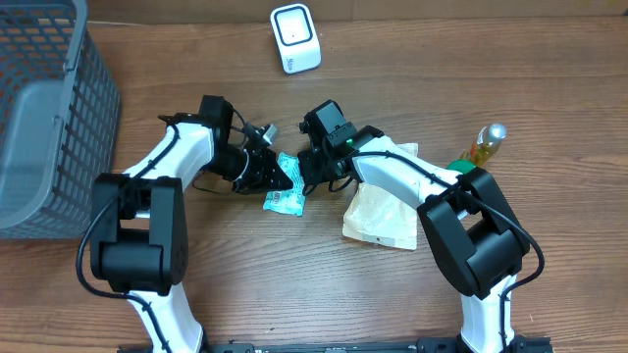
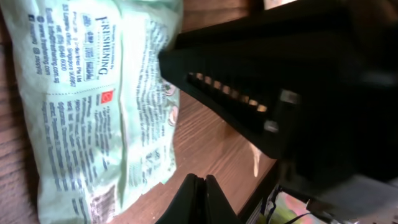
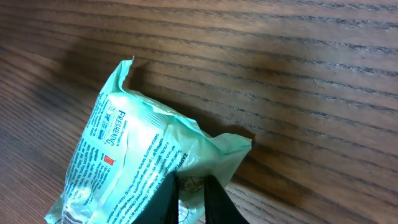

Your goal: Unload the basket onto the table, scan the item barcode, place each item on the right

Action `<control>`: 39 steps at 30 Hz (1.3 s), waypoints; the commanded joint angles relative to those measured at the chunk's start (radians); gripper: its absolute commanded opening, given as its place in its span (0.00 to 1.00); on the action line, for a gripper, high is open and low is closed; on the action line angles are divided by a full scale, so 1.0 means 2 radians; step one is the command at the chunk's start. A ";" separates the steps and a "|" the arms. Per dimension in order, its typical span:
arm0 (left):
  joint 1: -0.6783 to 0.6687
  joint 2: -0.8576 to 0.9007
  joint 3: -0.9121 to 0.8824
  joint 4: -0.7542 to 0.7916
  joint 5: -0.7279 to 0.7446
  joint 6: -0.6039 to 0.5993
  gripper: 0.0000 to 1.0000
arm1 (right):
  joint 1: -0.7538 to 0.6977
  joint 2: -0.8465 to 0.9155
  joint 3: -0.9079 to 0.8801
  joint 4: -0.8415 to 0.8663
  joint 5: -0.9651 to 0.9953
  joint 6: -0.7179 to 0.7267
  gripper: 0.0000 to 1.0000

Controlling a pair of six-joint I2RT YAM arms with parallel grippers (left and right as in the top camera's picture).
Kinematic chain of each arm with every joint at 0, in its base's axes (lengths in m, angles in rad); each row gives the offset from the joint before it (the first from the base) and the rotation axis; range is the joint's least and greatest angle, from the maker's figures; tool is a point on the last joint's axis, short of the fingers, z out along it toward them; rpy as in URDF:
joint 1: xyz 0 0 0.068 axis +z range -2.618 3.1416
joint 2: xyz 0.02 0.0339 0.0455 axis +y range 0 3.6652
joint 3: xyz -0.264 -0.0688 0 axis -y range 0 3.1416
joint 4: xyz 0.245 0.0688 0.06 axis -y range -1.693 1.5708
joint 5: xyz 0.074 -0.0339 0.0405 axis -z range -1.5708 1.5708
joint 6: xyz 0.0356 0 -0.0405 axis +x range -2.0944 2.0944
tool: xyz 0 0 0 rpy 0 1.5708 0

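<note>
Packet, green and printed with "FRESHENING": green packet (image 1: 285, 200) at mid tabletop (image 1: 294, 304), between the two arms. Pinched at one crumpled end by right pincer (image 1: 305, 182), narrow, closed on the film. From the right wrist, a dark finger on either side of the fold (image 3: 186, 198), the rest of the green packet (image 3: 124, 155) sloping down to the wood. One top corner sticking up free, long edges unsupported.

Left pincer (image 1: 283, 179) fully closed, nothing between its tips. From the left wrist, tips pressed together (image 2: 196, 190) just beside the lower edge of the green packet (image 2: 99, 106); cannot tell whether touching. Right arm's black bulk filling the side opposite, close in.

Nose to nose over the packet, both pincers, with hardly any gap between them.

Barcode scanner (image 1: 295, 37), white, standing near the far edge of the tabletop, open wood between it and the packet. Grey mesh basket (image 1: 44, 118) at the far left corner, well apart. Beige pouch (image 1: 378, 221) flat under the right arm, near the packet's right side. Bottle (image 1: 487, 144) of yellow liquid lying near the right arm's elbow. Bare wood on the near side, between the two arm bases.
</note>
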 commanded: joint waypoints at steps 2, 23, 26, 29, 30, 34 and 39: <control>0.003 0.033 -0.006 0.008 0.012 0.015 0.04 | 0.000 0.003 -0.018 -0.005 0.009 0.000 0.12; 0.057 0.117 -0.003 -0.008 0.016 0.058 0.04 | 0.000 0.003 -0.018 -0.004 0.009 0.000 0.13; 0.086 0.098 -0.003 -0.027 0.019 0.068 0.04 | 0.000 0.003 -0.018 -0.003 0.009 0.000 0.13; 0.109 0.084 -0.003 -0.061 0.019 0.110 0.04 | 0.000 0.003 -0.018 -0.002 0.009 0.000 0.13; 0.115 0.080 -0.003 -0.073 0.019 0.124 0.04 | 0.000 0.003 -0.018 -0.002 0.009 0.000 0.13; 0.127 0.071 -0.003 -0.103 0.026 0.152 0.04 | 0.000 0.003 -0.018 0.001 0.009 0.000 0.13; 0.120 0.071 -0.004 -0.107 0.048 0.152 0.04 | 0.000 0.003 -0.018 0.001 0.009 0.000 0.13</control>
